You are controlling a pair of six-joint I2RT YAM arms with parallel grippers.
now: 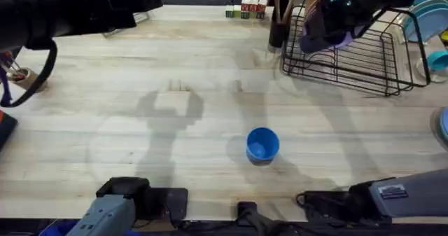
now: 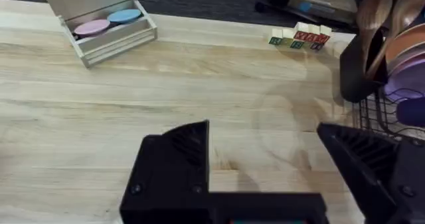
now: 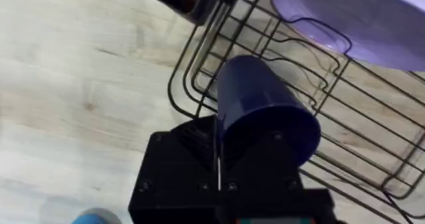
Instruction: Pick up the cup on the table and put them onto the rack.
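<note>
Overhead, table (image 1: 140, 61): a bright blue cup (image 1: 262, 144) stands upright on the bare wood near the front middle, mouth up, well apart from the rack (image 1: 364, 61)
Overhead, rack: black wire, at the far right; plates stand at its right end, and a dark holder with wooden utensils (image 1: 281, 15) sits just beside its left end
Overhead, right gripper (image 1: 329, 26): over the rack's left part, with a dark blue-purple shape at its tip
Left wrist, tiered tray (image 2: 106, 24): holds a pink disc and a blue disc, far across the table
Left wrist, left gripper (image 2: 265, 164): black fingers spread wide, nothing between them, bare wood beneath
Right wrist, right gripper (image 3: 219, 164): closed on the rim of a second, darker blue cup (image 3: 265, 111), tilted with its base toward the rack wires
Right wrist, rack (image 3: 212, 71): a lavender plate (image 3: 358, 18) sits in it
</note>
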